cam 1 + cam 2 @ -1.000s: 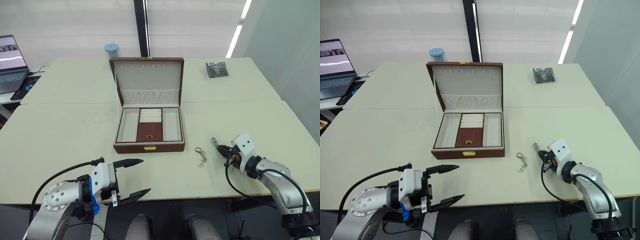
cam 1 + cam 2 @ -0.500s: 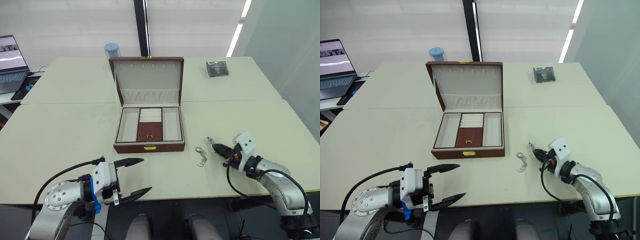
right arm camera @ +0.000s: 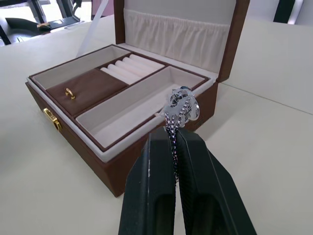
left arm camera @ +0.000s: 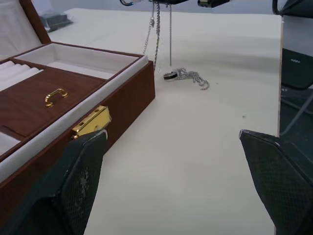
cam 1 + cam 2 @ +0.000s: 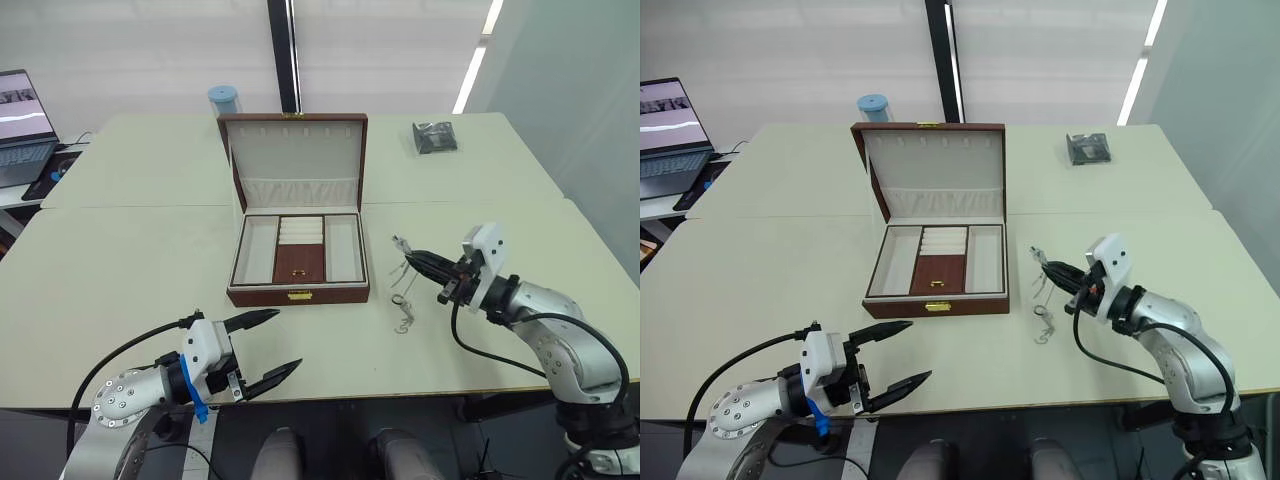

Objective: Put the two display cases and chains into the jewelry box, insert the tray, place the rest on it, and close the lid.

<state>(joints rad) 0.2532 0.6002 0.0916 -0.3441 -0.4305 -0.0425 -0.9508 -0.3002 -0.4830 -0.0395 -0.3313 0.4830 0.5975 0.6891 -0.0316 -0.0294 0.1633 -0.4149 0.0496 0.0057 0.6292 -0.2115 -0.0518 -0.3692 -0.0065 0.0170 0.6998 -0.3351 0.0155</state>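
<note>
Chains are split between the right gripper and the bench: one silver chain hangs from the right gripper's black fingers, which are pinched together on it, while a second chain with a small round ring end lies on the bench just beside the jewelry box's front right corner. The held chain dangles clear of the bench, beside the right wall of the jewelry box and above the chain that lies there. In the right wrist view its bunched links and a small round piece sit at the fingertips, with the box's right cream compartment beyond them.

The jewelry box stands open, its lid upright at the back. Inside sits the tray, with cream side compartments, a brown centre and a small gold ring. A gold clasp marks the box's front wall.

The left gripper hovers near the bench's front edge, in front of the box and to its left, its fingers spread wide and empty.

Behind the box stands a blue cylinder; a dark flat item lies well apart at its far right.
</note>
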